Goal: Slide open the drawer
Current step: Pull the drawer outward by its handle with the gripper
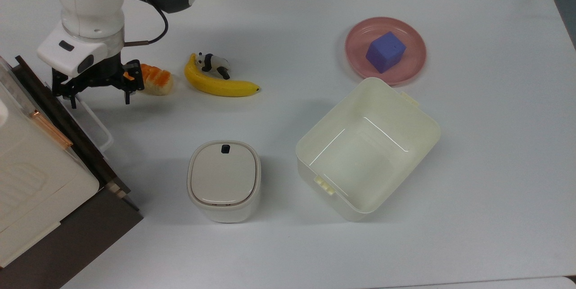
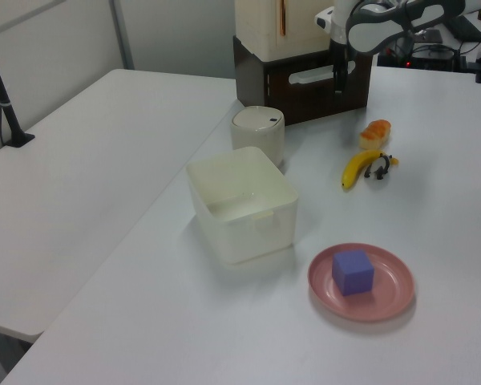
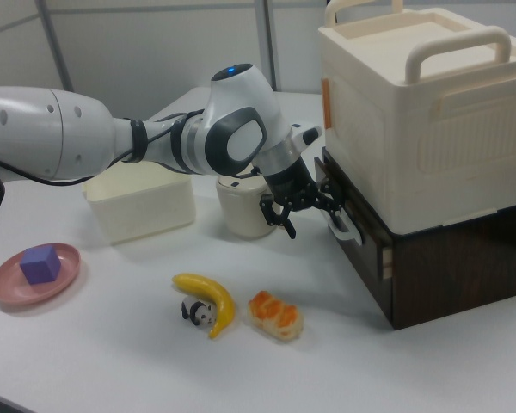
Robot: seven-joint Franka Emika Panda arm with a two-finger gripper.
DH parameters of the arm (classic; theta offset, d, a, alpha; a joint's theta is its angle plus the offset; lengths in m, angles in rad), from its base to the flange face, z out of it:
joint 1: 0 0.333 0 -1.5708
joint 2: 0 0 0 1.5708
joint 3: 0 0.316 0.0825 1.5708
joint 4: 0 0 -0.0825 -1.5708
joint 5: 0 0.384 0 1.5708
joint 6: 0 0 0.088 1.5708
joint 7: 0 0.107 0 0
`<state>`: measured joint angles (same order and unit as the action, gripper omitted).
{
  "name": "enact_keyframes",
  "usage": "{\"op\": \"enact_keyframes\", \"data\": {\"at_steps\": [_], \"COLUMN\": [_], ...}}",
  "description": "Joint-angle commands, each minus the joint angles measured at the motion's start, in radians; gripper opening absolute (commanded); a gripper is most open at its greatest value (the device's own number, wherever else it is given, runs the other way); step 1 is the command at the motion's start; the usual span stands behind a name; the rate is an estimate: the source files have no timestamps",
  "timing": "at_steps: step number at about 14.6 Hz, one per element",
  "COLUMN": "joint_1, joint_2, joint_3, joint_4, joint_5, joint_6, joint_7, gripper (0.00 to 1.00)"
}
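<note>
The drawer (image 1: 85, 145) sat partly pulled out from the dark cabinet (image 3: 447, 267) under the white appliance (image 3: 421, 112), at the desk's (image 1: 315, 244) edge on the top view's left. The gripper (image 1: 96, 93) hovered at the drawer's white handle (image 1: 92, 122), fingers spread apart, one finger hooked by the handle's end. A bread roll (image 1: 155, 79) lay just beside the gripper, a banana (image 1: 220, 85) near it.

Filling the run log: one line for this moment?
gripper: at drawer handle | drawer: slightly out | phase: pulling open
</note>
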<state>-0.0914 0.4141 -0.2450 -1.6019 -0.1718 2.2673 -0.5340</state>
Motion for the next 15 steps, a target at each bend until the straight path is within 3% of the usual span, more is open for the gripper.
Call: {"op": "enact_keyframes", "data": {"at_steps": [1, 9, 15], "joint_1": [0.042, 0.045, 0.045], "joint_2": [-0.043, -0.081, -0.081], "joint_3": [0.018, 0.076, 0.081], "joint_4": [-0.032, -0.03, -0.029], "joint_5": [-0.015, -0.015, -0.012], "joint_6": [-0.093, -0.27, -0.301], "joint_7": [0.077, 0.077, 0.074], "gripper": [1.0, 1.0, 1.0]}}
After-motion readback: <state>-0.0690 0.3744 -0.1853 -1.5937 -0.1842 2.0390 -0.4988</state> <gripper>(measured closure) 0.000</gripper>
